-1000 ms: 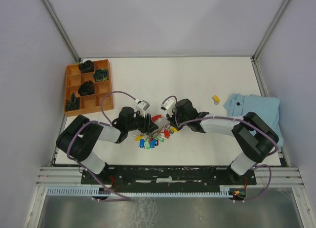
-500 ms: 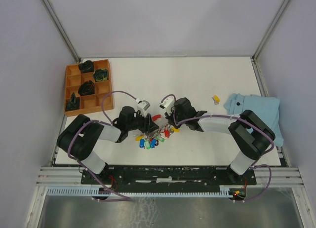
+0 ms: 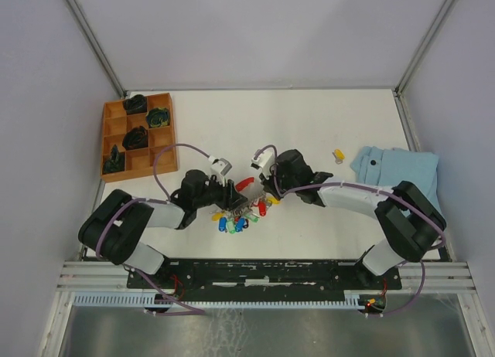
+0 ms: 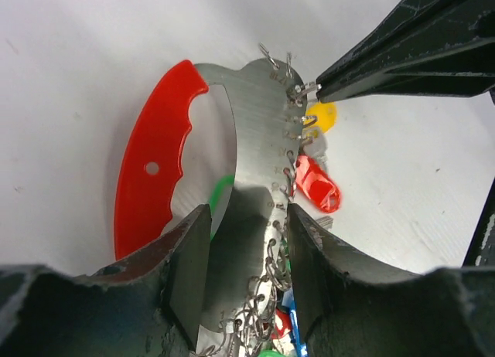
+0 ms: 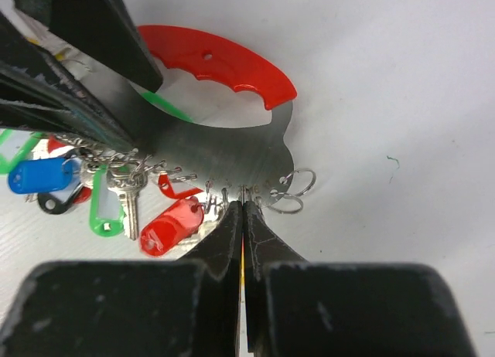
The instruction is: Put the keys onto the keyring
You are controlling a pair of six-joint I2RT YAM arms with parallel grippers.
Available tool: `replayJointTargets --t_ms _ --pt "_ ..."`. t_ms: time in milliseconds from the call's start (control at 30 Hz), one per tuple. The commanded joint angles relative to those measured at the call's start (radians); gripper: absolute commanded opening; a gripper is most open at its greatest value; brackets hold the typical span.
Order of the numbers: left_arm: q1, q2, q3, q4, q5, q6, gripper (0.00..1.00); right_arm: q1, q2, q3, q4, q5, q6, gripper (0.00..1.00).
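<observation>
**Figure: working a ring on the keyring, seen from above and from both wrists.**

The keyring (image 4: 255, 133) is a grey metal plate with a curved red strap (image 4: 147, 171) and a row of small wire rings (image 5: 298, 183) along one edge. It sits a little to the near side of the tabletop's middle, about midway between its left and right edges.

My left gripper (image 4: 246, 218) is partly closed, its two fingers clamped across the grey plate and presenting the ringed edge to the other arm. My right gripper (image 5: 243, 210) has its jaws pressed fully together, tips touching one small ring at that edge. Whether wire is truly pinched between them I cannot tell.

The keys (image 5: 128, 198) hang in a cluster from the rings nearer the left gripper, with a blue tag (image 5: 39, 175) and a red tag (image 5: 172, 226) among them. A yellow tag (image 4: 321, 116) lies just beside the right tips.

I judge the step in hand to be working one ring for a key.

- **Left grip:** I should hold it firm so the plate cannot swivel.
- **Right tips:** I should move them in short strokes along the wire, not across it, clear of the neighbouring rings.

A small yellow piece (image 3: 338, 154) near the blue cloth (image 3: 394, 175) at the right edge may be another key, but it is too small to tell.
</observation>
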Motion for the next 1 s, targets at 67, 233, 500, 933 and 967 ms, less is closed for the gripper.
replayJointTargets --t_ms 67,233,500,933,967 --pt "-0.003 -0.094 0.007 0.156 0.061 0.050 0.51 -0.012 -0.111 0.061 -0.032 -0.100 -0.087 0.01" --pt "-0.004 -0.150 0.013 0.188 0.104 0.131 0.53 -0.032 -0.138 0.070 -0.043 -0.168 -0.117 0.01" --pt "-0.003 -0.104 -0.026 0.348 0.217 0.264 0.53 -0.045 -0.146 0.089 -0.078 -0.278 -0.179 0.01" --pt "-0.003 0.064 0.056 0.385 0.369 0.370 0.54 -0.046 -0.132 0.103 -0.092 -0.346 -0.228 0.01" --pt "-0.004 0.070 0.063 0.378 0.382 0.371 0.53 -0.046 -0.130 0.103 -0.092 -0.347 -0.228 0.01"
